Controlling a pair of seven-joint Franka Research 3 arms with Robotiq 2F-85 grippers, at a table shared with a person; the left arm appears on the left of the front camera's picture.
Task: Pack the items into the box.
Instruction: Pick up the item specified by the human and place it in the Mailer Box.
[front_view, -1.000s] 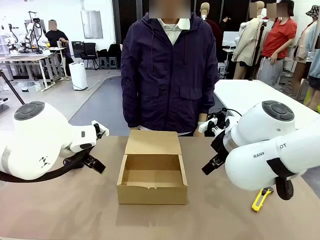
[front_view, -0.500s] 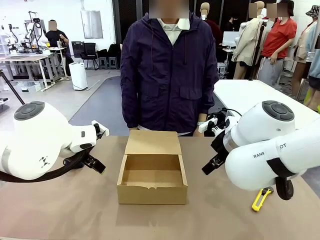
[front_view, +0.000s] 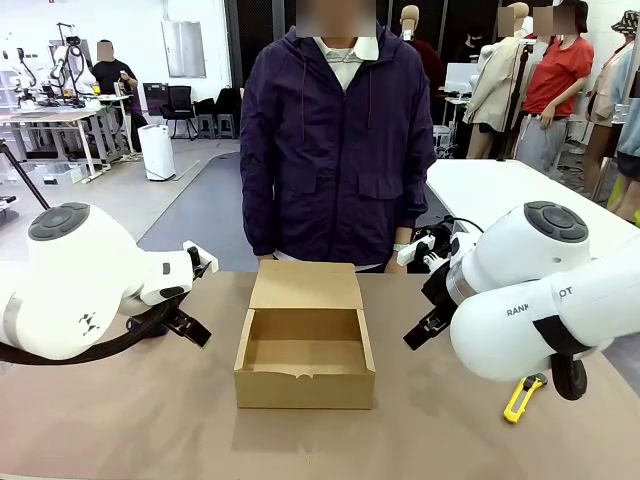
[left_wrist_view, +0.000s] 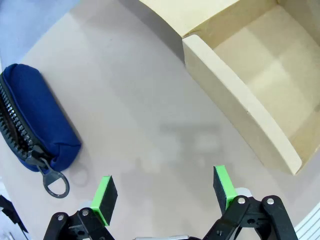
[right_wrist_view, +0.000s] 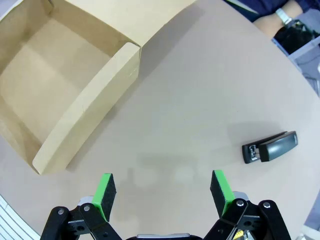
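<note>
Along the near edge of the table, toward its right corner, the yellow utility knife is seen lying flat beside the right arm's bulk. It is well apart from the box.

Mid-table, the box is set with its flap lid folded back toward the far edge. Bare cardboard floor is noted inside; no item is packed yet.

The left gripper is held above bare tabletop on the box's left side, jaws spread wide, nothing between the green pads. A navy zippered pouch lies near it on the side away from the box. The pouch is counted among the items.

The right gripper is likewise released and unloaded, hovering over bare tabletop on the box's right side. The black stapler-like device lies beyond it, flat on the table, clear of the box wall and untouched.

At the far edge a person stands behind the box. A wrist with a watch is glimpsed past the table.

Progress is judged to be at the very start. All three items are left to be picked up and placed in the box, and none is gripped. Closing the flap may follow, though that cannot be told from the task wording.
</note>
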